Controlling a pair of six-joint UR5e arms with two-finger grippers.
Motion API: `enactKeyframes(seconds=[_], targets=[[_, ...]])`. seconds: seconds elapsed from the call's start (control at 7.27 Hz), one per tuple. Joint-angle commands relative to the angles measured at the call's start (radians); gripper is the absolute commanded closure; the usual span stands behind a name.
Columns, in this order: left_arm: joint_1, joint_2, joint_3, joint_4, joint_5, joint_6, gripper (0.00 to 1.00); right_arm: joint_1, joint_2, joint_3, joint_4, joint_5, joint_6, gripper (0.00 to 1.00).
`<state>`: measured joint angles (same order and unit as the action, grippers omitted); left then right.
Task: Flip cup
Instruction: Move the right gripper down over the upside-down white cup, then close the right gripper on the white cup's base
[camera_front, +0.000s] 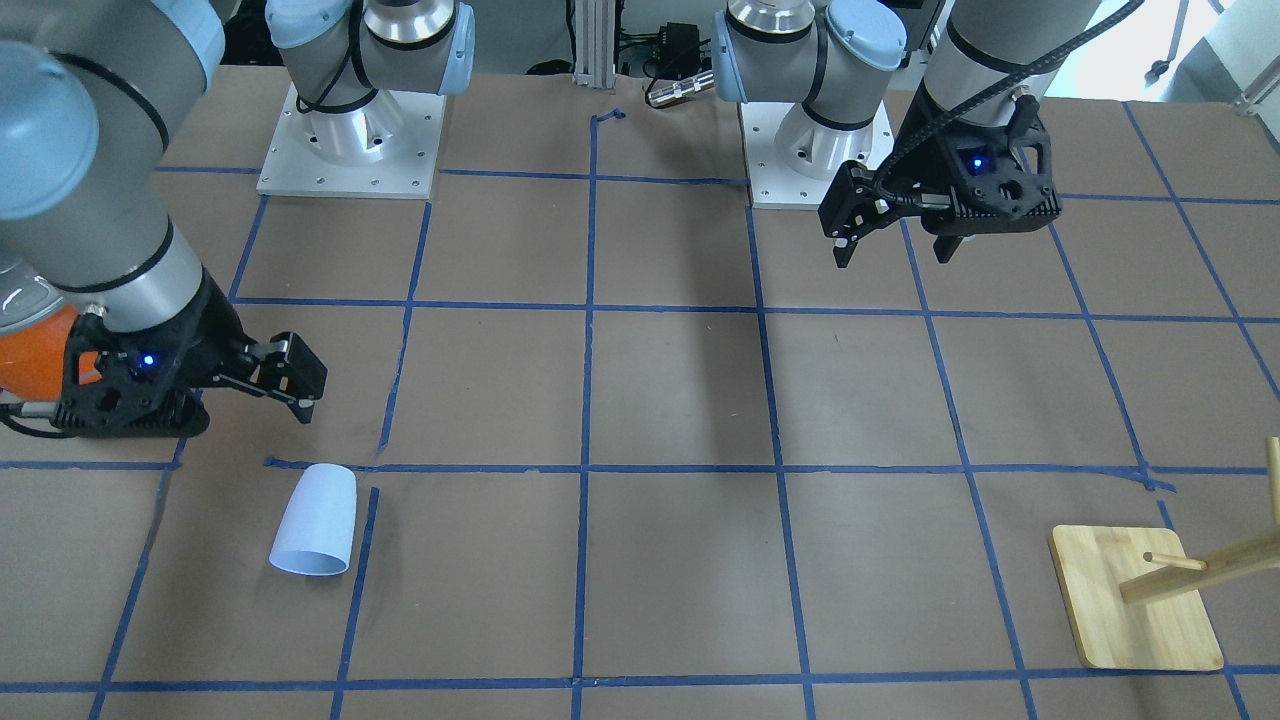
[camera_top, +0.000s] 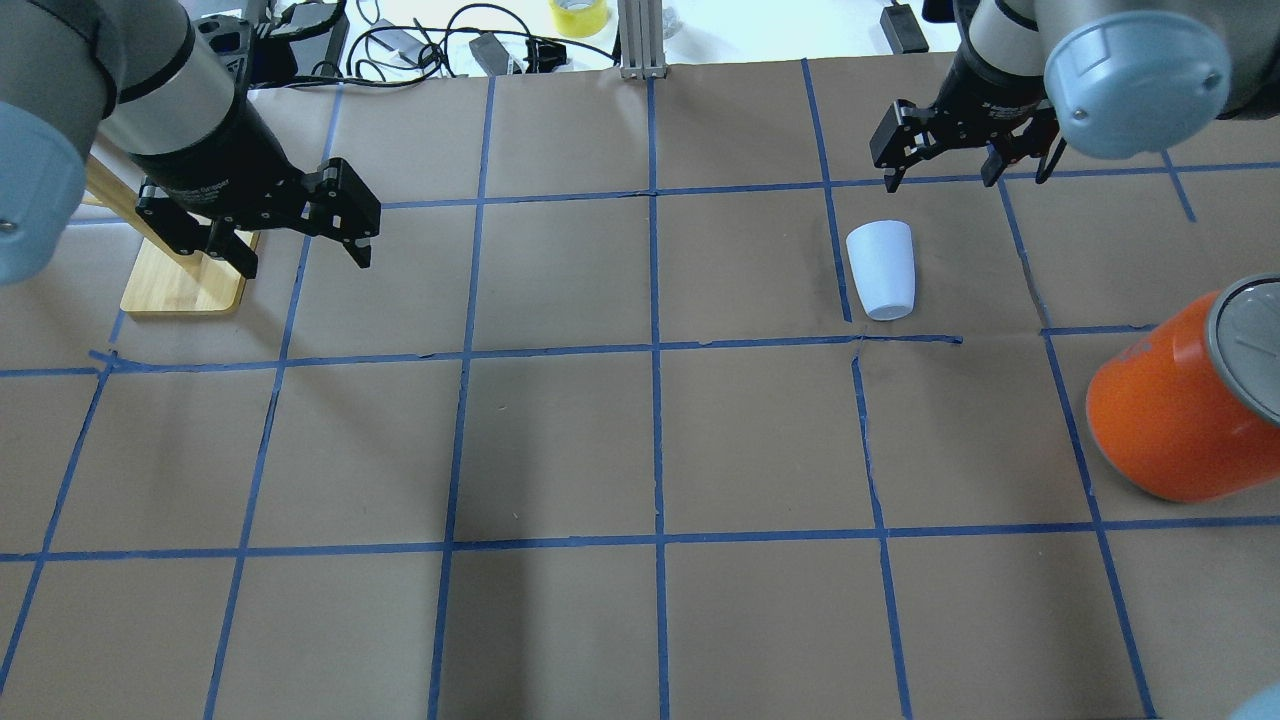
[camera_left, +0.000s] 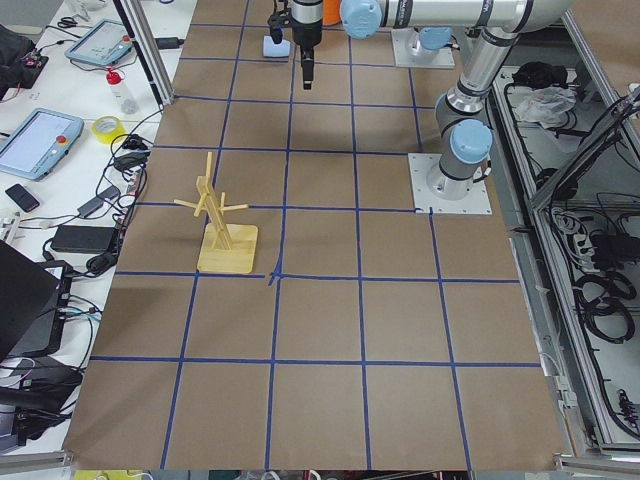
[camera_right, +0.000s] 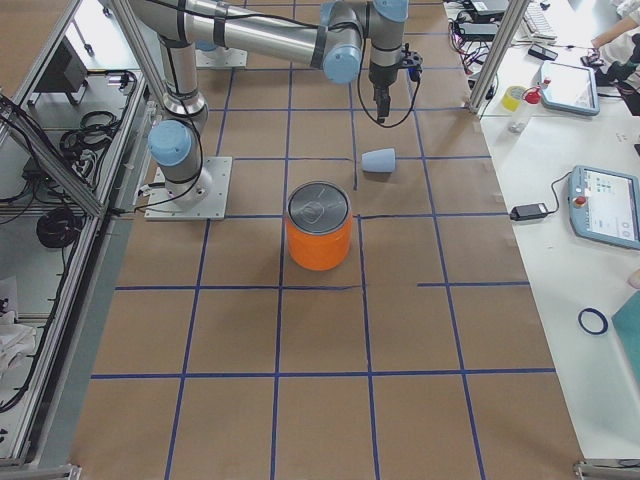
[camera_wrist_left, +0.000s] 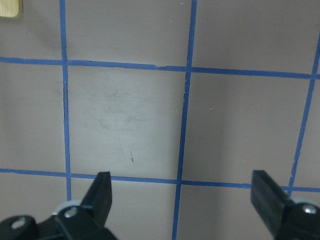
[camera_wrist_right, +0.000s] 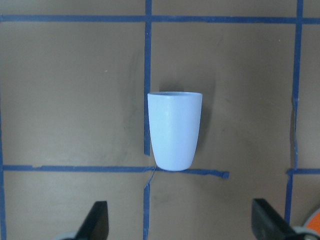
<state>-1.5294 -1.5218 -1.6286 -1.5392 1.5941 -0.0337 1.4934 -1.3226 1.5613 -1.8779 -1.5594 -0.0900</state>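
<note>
The cup is a small pale blue-white tumbler. It lies on its side on the brown table, with its wide mouth pointing away from the robot. It also shows in the front view, the right side view and the right wrist view. My right gripper is open and empty. It hangs in the air above the cup and does not touch it; in the right wrist view the cup lies ahead between the spread fingers. My left gripper is open and empty, far from the cup.
A large orange can with a silver lid stands near the cup, on the robot's right side. A wooden peg rack stands under the left arm's side. Blue tape lines grid the table.
</note>
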Motion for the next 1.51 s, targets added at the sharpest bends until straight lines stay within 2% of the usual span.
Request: enactKeyframes(seconds=[0.0, 0.55, 0.96, 1.24, 1.38], targets=[[0.000, 0.000, 0.000, 0.001, 0.000, 0.000, 0.00, -0.001, 0.136, 0.014, -0.167, -0.005, 0.038, 0.00], [0.002, -0.003, 0.000, 0.004, 0.000, 0.000, 0.00, -0.001, 0.229, 0.051, -0.251, 0.005, 0.041, 0.00], [0.002, -0.003, -0.002, 0.004, 0.000, 0.000, 0.00, -0.001, 0.330, 0.059, -0.383, -0.002, 0.042, 0.00], [0.005, -0.003, -0.002, 0.005, 0.000, 0.000, 0.00, -0.001, 0.335, 0.060, -0.385, -0.002, 0.041, 0.00], [0.005, -0.003, -0.002, 0.016, 0.000, 0.000, 0.00, -0.001, 0.333, 0.062, -0.371, -0.004, 0.036, 0.11]])
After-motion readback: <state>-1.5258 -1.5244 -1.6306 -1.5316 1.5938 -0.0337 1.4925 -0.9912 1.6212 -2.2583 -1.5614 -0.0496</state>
